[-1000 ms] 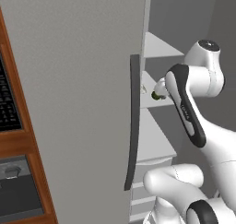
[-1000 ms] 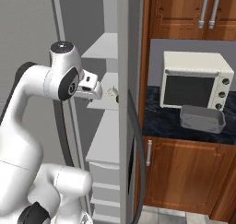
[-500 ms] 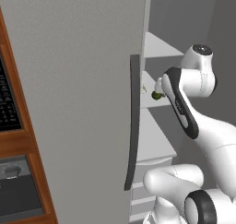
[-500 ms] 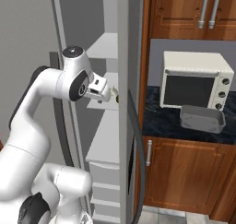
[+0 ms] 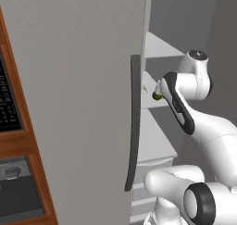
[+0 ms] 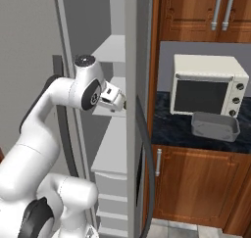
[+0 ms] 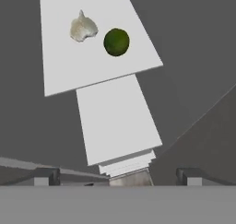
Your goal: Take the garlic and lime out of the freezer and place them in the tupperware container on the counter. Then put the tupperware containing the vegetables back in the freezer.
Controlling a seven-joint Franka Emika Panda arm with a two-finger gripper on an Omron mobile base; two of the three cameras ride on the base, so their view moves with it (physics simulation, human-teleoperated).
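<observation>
Your hand (image 7: 118, 176) is wide open, holding nothing, inside the open freezer (image 5: 83, 80). Garlic (image 7: 83, 27) and lime (image 7: 116, 41) sit just beside each other on a pale shelf (image 7: 69, 66) ahead. Tupperware container (image 6: 214, 126) is on the worktop (image 6: 171, 129), by the oven (image 6: 208, 85).

No text, label, brand, number or sign can be read anywhere. The black microwave front (image 5: 8, 108) at nine o'clock in the left base view carries rows of pale keypad marks, perhaps digits, but too blurred to read. The cream oven (image 6: 208, 85) at two o'clock in the right base view bears no legible marking.
</observation>
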